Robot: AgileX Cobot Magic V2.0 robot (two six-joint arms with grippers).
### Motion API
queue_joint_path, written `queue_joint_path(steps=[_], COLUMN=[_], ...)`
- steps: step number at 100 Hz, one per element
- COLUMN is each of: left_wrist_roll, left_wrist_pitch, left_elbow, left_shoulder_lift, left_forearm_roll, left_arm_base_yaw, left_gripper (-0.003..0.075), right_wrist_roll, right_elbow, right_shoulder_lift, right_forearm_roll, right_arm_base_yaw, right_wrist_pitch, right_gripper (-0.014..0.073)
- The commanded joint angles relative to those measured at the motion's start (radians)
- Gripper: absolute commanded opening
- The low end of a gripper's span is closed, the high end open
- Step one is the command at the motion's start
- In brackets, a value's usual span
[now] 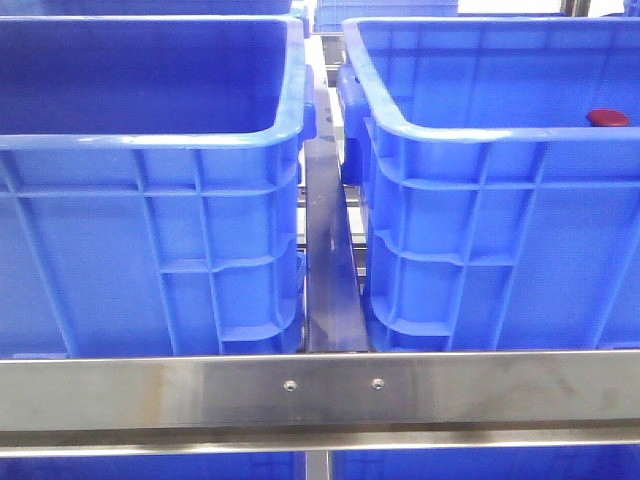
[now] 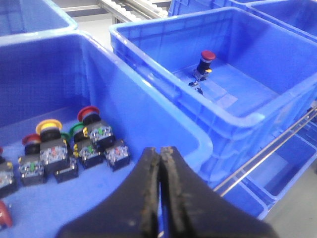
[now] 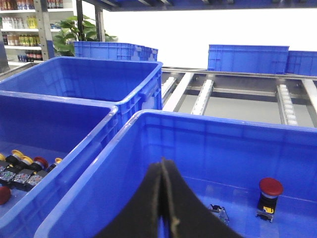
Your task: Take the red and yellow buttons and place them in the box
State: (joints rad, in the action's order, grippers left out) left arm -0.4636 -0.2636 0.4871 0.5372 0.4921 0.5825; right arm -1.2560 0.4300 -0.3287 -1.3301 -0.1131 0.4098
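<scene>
Front view shows two crates and, inside the right box (image 1: 480,130), a red button (image 1: 607,118); no pincer. Left wrist: left pincer (image 2: 161,163) closed, empty, above the left crate (image 2: 148,104) holding clustered buttons (image 2: 74,144). Right wrist: right pincer (image 3: 162,173) closed, empty, over the box.

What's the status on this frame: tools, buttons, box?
Left tool and right tool shut, empty. Red button in right crate. Others in left crate.
</scene>
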Motion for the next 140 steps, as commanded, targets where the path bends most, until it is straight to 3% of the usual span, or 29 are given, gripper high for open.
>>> queue_joint_path(steps=[1, 128, 140], left_wrist_roll=[0.014, 0.014, 0.014], left_wrist_pitch=[0.077, 0.077, 0.089], left_elbow=[0.0, -0.015, -0.022], left_shoulder_lift=[-0.029, -0.047, -0.047], left_forearm_roll=[0.021, 0.024, -0.059], left_arm_base_yaw=[-0.003, -0.003, -0.004], left_gripper=[-0.002, -0.002, -0.002], right_wrist_roll=[-0.008, -0.007, -0.007], right_elbow=[-0.014, -0.065, -0.065], right_shoulder_lift=[0.051, 0.105, 0.105], right_forearm_roll=[-0.028, -0.028, -0.028], right_arm_base_yaw=[-0.001, -0.002, -0.002], right_wrist_pitch=[-0.028, 0.011, 0.011], right_gripper=[-0.0069, -0.0069, -0.0069])
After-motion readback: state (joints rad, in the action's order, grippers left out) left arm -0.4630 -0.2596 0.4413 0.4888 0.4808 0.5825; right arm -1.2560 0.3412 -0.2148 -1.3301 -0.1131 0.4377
